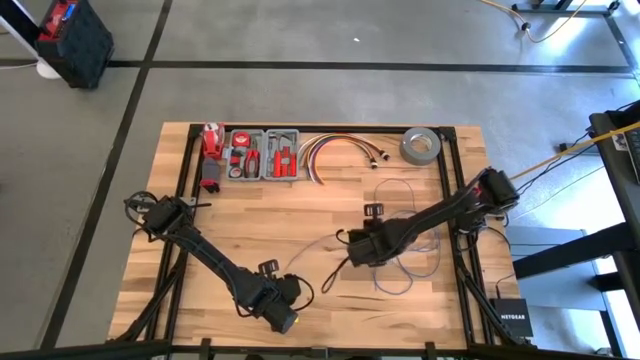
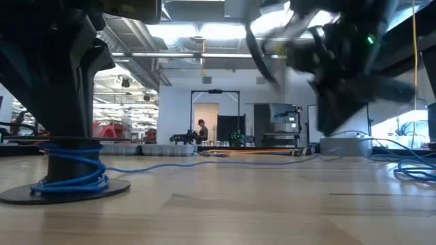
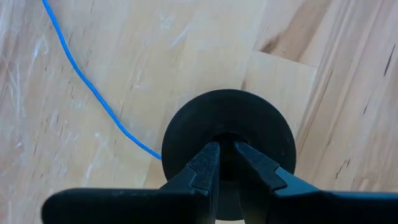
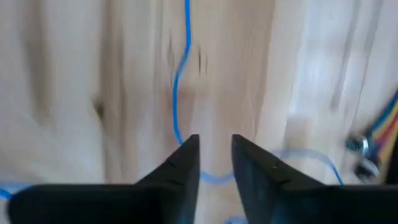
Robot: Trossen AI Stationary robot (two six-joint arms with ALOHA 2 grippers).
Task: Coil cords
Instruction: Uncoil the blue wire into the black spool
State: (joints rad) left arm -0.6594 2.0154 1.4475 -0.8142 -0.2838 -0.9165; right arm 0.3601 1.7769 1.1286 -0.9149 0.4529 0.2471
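A thin blue wire point(image 1: 405, 262) lies in loose loops on the table's right half. One end of it is wound in several turns point(image 2: 68, 170) above a round black disc point(image 2: 65, 191), which lies flat on the table near the front edge. My left gripper point(image 1: 283, 313) stands over the disc point(image 3: 227, 134), shut at its centre. My right gripper point(image 1: 352, 247) hovers at mid table with its fingers a little apart point(image 4: 215, 149). The wire point(image 4: 179, 81) runs up to its fingertips and passes under them. A thin black cord point(image 1: 327, 268) curves between the two grippers. My left gripper comes from above, pointing down, and its two fingers point(image 3: 205, 168) pinch something at the disc's centre point(image 3: 227, 138). The fingers hide that part. The disc stays flat on the table with the wire's turns around its middle. My right gripper: I cannot tell whether it touches the wire.
Along the far edge stand a grey tool tray point(image 1: 262, 155) with red tools, a bundle of red, yellow and white cables point(image 1: 340, 150) and a grey tape roll point(image 1: 422, 147). A red object point(image 1: 210, 178) lies at the far left. Bare wood lies at the front middle.
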